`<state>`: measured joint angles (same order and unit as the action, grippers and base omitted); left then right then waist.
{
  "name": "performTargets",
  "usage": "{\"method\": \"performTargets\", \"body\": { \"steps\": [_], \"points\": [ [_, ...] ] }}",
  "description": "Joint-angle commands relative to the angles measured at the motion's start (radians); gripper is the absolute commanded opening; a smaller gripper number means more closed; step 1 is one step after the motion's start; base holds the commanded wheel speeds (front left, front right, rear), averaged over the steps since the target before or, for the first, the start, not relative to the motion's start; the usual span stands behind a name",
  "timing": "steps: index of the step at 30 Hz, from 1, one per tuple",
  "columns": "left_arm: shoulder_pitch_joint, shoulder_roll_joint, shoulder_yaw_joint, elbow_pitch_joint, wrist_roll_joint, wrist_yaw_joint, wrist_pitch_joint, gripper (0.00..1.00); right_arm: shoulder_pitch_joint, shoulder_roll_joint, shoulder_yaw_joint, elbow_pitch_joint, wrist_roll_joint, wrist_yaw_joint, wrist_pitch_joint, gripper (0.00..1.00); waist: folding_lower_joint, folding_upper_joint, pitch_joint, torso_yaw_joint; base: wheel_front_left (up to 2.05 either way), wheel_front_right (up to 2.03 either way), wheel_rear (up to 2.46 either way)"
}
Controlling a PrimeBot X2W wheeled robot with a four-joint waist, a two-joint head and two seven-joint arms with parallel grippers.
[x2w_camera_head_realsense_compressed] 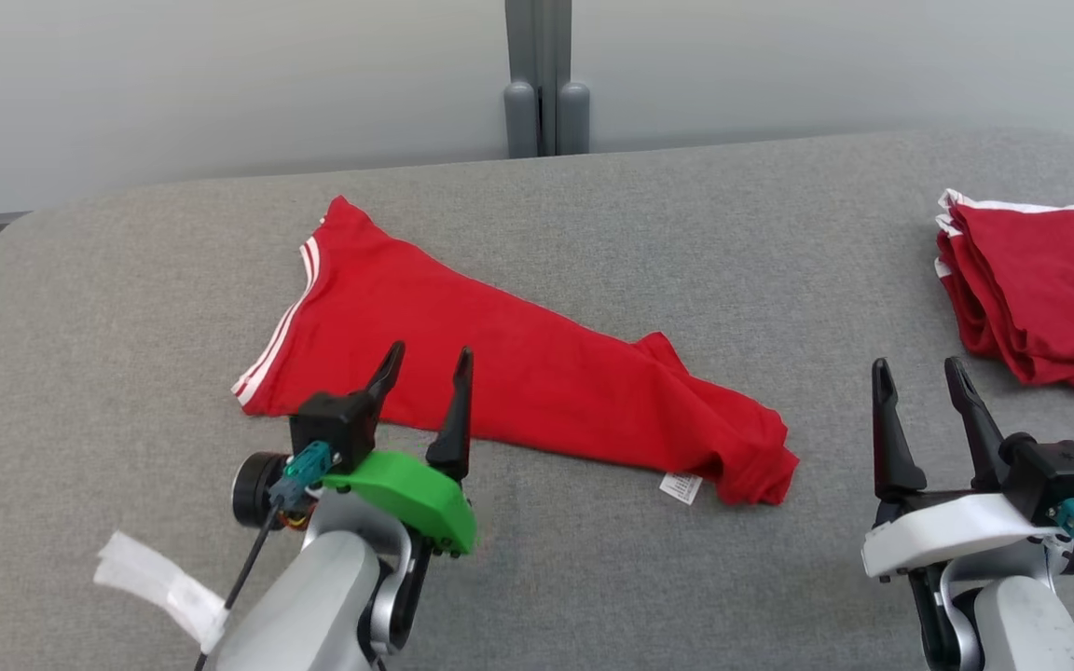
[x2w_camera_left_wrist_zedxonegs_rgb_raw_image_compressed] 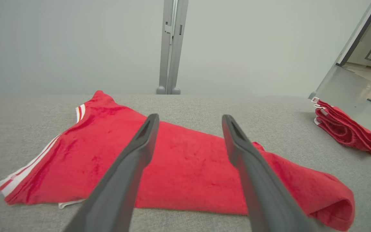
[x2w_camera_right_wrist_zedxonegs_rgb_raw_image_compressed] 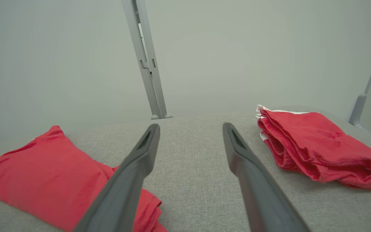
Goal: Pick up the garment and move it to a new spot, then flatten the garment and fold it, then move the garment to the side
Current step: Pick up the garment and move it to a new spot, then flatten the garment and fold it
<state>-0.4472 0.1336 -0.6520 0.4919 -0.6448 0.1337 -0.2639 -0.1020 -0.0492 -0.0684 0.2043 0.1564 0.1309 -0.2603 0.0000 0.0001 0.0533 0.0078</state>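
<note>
A red garment (x2w_camera_head_realsense_compressed: 518, 373) with white stripes lies folded into a long wedge across the middle of the grey table (x2w_camera_head_realsense_compressed: 593, 214); a white label sticks out at its near right end. My left gripper (x2w_camera_head_realsense_compressed: 425, 359) hovers open over the garment's near left edge, nothing between its fingers. In the left wrist view the garment (x2w_camera_left_wrist_zedxonegs_rgb_raw_image_compressed: 185, 161) spreads beneath the open left gripper (x2w_camera_left_wrist_zedxonegs_rgb_raw_image_compressed: 188, 120). My right gripper (x2w_camera_head_realsense_compressed: 915, 368) stands open over bare table, right of the garment. The right wrist view has the garment (x2w_camera_right_wrist_zedxonegs_rgb_raw_image_compressed: 50, 174) at lower left of the open right gripper (x2w_camera_right_wrist_zedxonegs_rgb_raw_image_compressed: 190, 127).
A pile of folded red garments (x2w_camera_head_realsense_compressed: 1036, 289) with white trim sits at the table's right edge, also in the right wrist view (x2w_camera_right_wrist_zedxonegs_rgb_raw_image_compressed: 317, 148). A white tag (x2w_camera_head_realsense_compressed: 164, 582) hangs off my left forearm. A grey post (x2w_camera_head_realsense_compressed: 542, 79) stands behind the table against the pale wall.
</note>
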Motion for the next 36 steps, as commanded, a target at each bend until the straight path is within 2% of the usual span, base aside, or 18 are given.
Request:
{"method": "performTargets", "body": {
  "steps": [1, 10, 15, 27, 36],
  "points": [
    [0.053, 0.007, 0.032, -0.016, 0.029, -0.002, 0.000, 1.00, 0.023, -0.002, 0.003, 0.008, 0.003, 0.000, -0.005, 1.00, 0.0000, -0.0001, -0.027, 0.025, 0.00, 0.00, 0.00],
    [0.277, -0.019, 0.250, -0.127, 0.151, 0.003, 0.000, 1.00, 0.078, -0.002, 0.018, 0.022, 0.031, 0.000, -0.006, 1.00, 0.0000, -0.0001, -0.060, 0.048, 0.00, 0.00, 0.00],
    [0.352, -0.043, 0.332, -0.176, 0.206, -0.026, 0.000, 1.00, 0.102, -0.002, 0.040, 0.028, 0.061, 0.000, -0.006, 1.00, 0.0000, -0.0001, -0.071, 0.049, 0.00, 0.00, 0.00],
    [0.402, -0.074, 0.401, -0.164, 0.277, -0.073, 0.000, 1.00, 0.114, -0.002, 0.074, 0.046, 0.058, 0.000, -0.006, 1.00, 0.0000, -0.0001, -0.085, 0.040, 0.00, 0.00, 0.00],
    [0.402, -0.081, 0.416, -0.152, 0.297, -0.087, 0.000, 1.00, 0.111, -0.002, 0.066, 0.061, 0.043, 0.000, -0.006, 1.00, 0.0000, -0.0001, -0.084, 0.045, 0.00, 0.00, 0.00]
  ]
}}
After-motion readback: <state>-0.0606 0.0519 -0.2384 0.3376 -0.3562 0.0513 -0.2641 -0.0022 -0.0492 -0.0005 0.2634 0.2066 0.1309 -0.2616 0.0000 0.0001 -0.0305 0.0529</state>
